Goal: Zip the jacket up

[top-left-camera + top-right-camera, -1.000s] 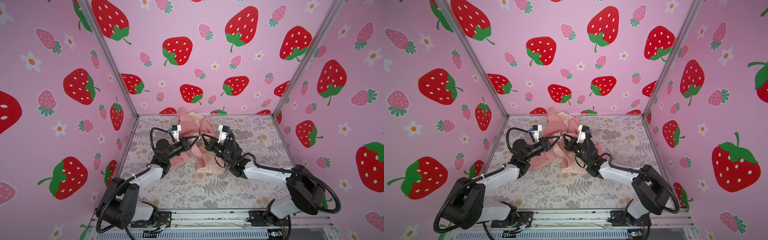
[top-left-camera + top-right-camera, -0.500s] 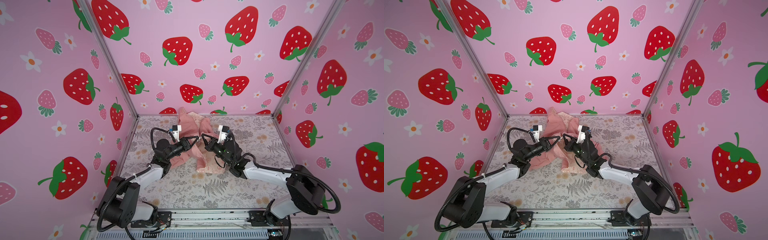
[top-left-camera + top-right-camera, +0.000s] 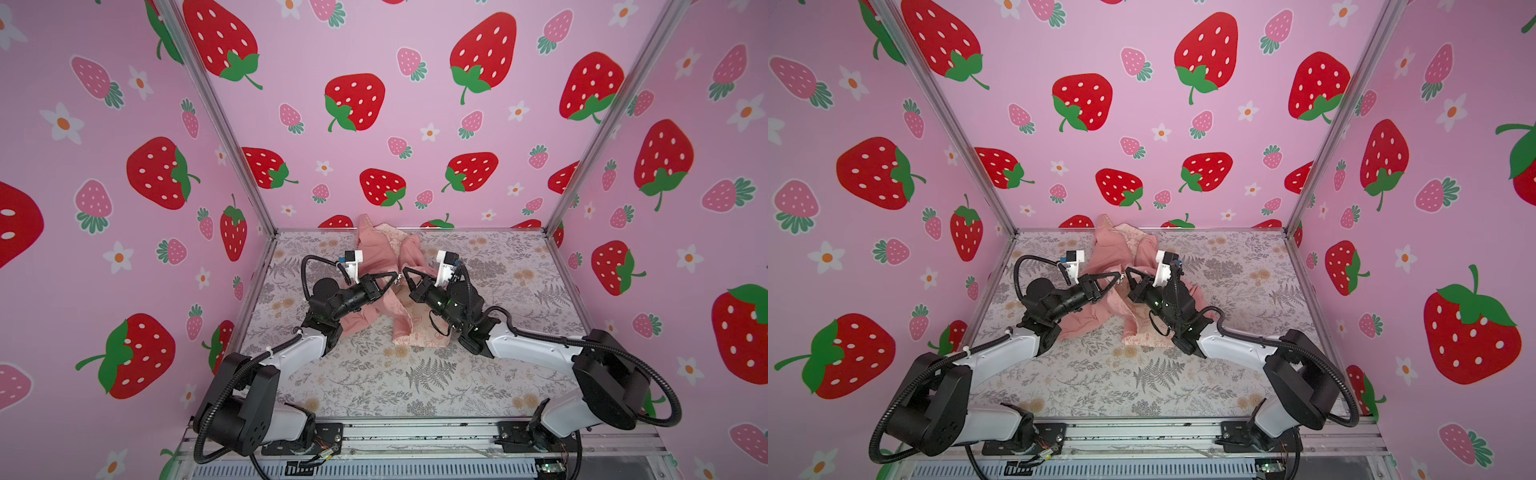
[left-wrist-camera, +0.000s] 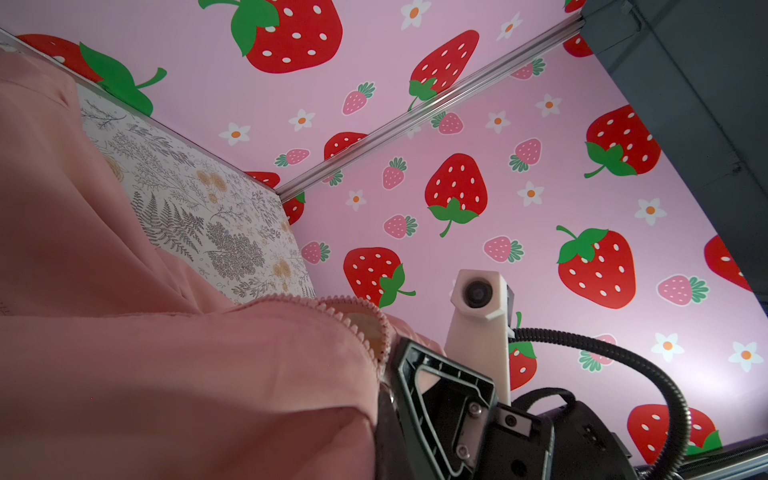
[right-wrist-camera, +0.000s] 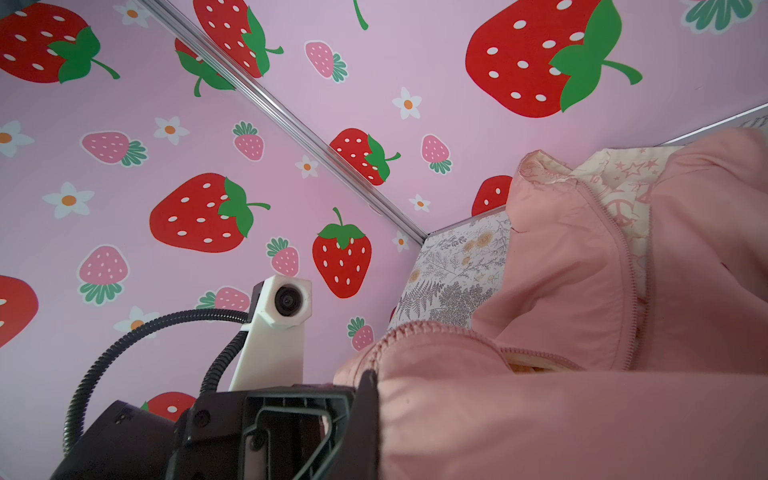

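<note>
The left tool [image 3: 394,276] is squeezed narrow on one front edge of the jacket [image 3: 376,257], holding that edge up off the desk [image 3: 415,382] near the middle of the garment. In both top views the jacket lies in the middle of the desk toward the back wall, its far end reaching that wall and its hem toward the robot. Under the left arm the left front panel [image 3: 359,322] sags crumpled onto the desk. A bare wedge of desk shows between it and the right front panel [image 3: 419,332], so the lower fronts are apart, not joined. The 2 tool tips sit just beside each other, and between them hangs a small silvery piece [image 3: 398,283], probably the zipper's pull, though it is too small to be sure. In the right wrist view the zipper teeth [image 5: 629,270] run along 1 pink edge with the cream lining [image 5: 615,187] showing beside them, so the upper front looks open as well. The right tool [image 3: 405,271] is likewise pinched narrow on the opposite front edge, facing the left one. As I read it, the 2 halves are gathered and held side by side, which is only the setup. Whether the pin is seated in the slider I cannot tell. Nothing visible is zipped, so seating the ends and the whole pull toward the collar seem left to do.
</note>
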Controlling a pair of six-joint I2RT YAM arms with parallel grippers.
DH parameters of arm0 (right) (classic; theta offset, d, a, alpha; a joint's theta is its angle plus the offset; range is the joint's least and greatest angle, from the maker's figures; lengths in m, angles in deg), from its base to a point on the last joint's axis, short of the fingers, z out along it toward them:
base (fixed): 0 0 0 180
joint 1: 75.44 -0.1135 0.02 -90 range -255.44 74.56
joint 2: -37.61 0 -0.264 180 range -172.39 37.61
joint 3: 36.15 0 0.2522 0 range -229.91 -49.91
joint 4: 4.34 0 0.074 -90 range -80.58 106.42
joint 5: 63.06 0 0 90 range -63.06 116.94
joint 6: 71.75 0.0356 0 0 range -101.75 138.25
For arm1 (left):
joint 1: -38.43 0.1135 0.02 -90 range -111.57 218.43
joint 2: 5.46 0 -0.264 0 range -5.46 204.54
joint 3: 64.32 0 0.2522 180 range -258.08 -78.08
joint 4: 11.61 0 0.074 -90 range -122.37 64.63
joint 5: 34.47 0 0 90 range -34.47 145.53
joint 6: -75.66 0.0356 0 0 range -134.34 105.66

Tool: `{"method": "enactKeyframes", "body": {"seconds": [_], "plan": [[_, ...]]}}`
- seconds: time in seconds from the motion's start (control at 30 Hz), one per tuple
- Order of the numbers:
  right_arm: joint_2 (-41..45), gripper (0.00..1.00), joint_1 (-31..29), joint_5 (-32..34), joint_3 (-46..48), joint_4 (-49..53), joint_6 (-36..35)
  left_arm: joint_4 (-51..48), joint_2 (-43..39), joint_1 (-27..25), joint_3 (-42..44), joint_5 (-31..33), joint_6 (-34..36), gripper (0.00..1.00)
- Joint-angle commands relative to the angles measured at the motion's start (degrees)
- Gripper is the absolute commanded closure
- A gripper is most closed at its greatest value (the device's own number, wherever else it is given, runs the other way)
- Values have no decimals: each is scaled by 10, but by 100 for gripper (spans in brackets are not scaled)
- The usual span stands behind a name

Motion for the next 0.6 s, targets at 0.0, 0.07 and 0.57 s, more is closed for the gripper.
{"method": "enactKeyframes", "body": {"seconds": [0.0, 0.07, 0.57], "plan": [[4, 100, -5, 6, -13, -25, -4, 40, -1, -1, -7, -1, -8, 100], [4, 100, -5, 8, -14, -25, -5, 40, -1, 0, -8, -1, -9, 100], [12, 100, -5, 19, -6, -24, -7, 39, -3, 0, -7, -2, -9, 100]]}}
